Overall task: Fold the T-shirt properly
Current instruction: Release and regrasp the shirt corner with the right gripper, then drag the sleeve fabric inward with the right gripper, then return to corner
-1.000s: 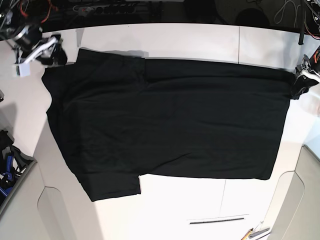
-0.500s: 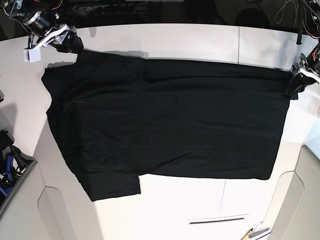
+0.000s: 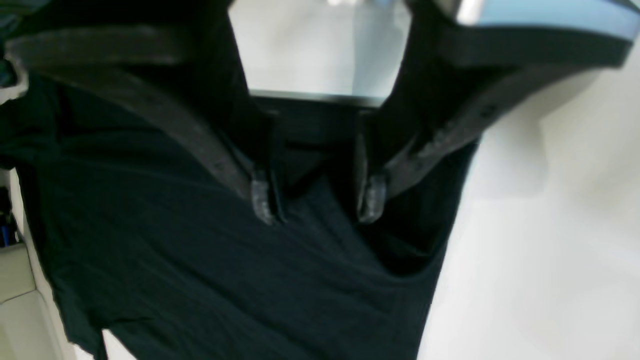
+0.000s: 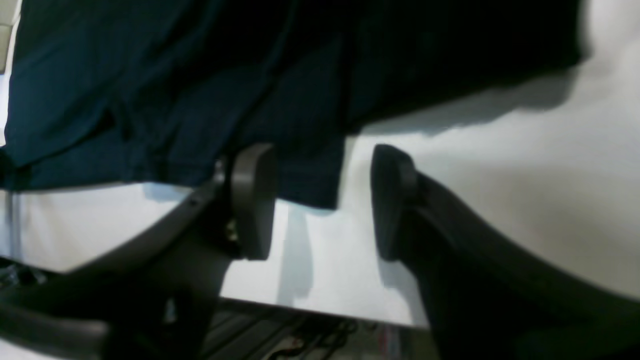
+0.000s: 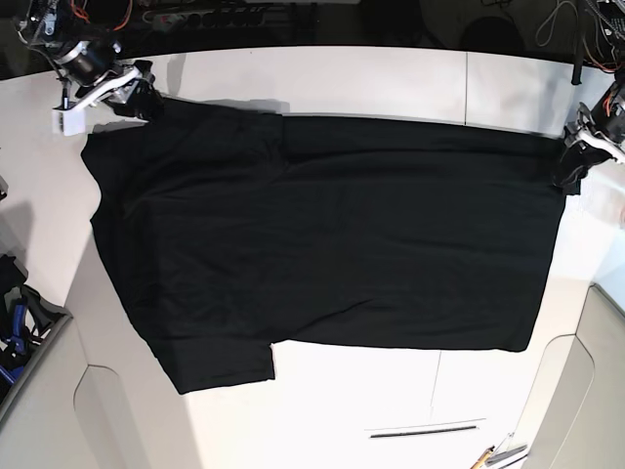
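Note:
The black T-shirt (image 5: 322, 225) lies flat and plain side up on the white table (image 5: 371, 73), collar end to the left and hem to the right. My right gripper (image 5: 145, 98) is at the far left sleeve corner. In the right wrist view it (image 4: 322, 200) is open, and a corner of the T-shirt (image 4: 150, 100) lies below its fingers. My left gripper (image 5: 569, 168) is at the hem's far right corner. In the left wrist view it (image 3: 318, 200) is open, fingertips (image 3: 265, 200) well above the T-shirt (image 3: 200, 260).
Cables and gear (image 5: 215, 15) run along the table's back edge. A blue and black object (image 5: 15, 322) sits off the left edge. Small tools (image 5: 498, 454) lie at the bottom right. Grey panels flank both lower corners.
My right gripper has shifted a little at the far sleeve corner. My left gripper has crept slightly left at the hem corner. The T-shirt lies as before.

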You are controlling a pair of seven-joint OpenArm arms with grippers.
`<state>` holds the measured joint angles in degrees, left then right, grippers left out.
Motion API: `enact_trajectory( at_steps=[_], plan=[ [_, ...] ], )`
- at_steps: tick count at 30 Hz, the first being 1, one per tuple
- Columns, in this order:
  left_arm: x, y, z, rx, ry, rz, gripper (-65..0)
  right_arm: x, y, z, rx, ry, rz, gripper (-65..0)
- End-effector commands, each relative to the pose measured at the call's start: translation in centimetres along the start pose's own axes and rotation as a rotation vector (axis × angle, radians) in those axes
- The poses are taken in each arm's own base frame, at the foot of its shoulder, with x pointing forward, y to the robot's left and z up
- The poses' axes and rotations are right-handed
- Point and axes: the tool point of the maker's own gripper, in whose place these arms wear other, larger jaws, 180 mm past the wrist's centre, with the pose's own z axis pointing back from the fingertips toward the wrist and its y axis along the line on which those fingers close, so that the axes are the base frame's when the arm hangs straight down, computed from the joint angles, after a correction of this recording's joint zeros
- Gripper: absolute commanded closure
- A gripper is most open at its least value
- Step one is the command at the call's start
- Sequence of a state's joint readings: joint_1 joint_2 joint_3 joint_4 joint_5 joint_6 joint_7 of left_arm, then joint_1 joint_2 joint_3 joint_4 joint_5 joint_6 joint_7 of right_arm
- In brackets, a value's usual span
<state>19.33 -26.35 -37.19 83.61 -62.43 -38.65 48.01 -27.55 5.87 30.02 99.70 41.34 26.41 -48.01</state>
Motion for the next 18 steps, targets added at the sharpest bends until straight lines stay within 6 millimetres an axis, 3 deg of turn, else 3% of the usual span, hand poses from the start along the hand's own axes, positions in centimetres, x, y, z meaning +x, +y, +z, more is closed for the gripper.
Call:
enact_trajectory(
  at_steps=[1, 4, 8, 10, 14, 18],
  plan=[
    [1.5, -0.5, 0.3, -0.026, -0.036, -0.032, -24.0, 0.4, 0.3, -0.2, 0.018, -0.016, 0.002, -30.4],
    [1.2, -0.5, 0.2, -0.026, -0.021, -0.031, -24.0, -0.9, 0.0, -1.2, 0.017, 0.021, -0.025, -30.4],
    [1.2, -0.5, 0.2, -0.027, -0.022, -0.031, -24.0, -0.9, 0.3, -1.4, 0.041, 0.013, -0.052, -30.2],
    [1.2, -0.5, 0.2, -0.027, -0.022, -0.031, -24.0, -0.7, 0.7, -1.4, 0.06, 0.005, -0.053, -23.8],
    [1.2, -0.5, 0.2, -0.027, -0.022, -0.031, -24.0, -0.6, 1.7, -1.3, 0.114, 0.004, -0.086, 0.0],
    [1.2, -0.5, 0.2, -0.027, -0.022, -0.031, -24.0, 0.6, 3.3, -1.3, 0.206, -0.04, -0.088, 0.0]
  ],
)
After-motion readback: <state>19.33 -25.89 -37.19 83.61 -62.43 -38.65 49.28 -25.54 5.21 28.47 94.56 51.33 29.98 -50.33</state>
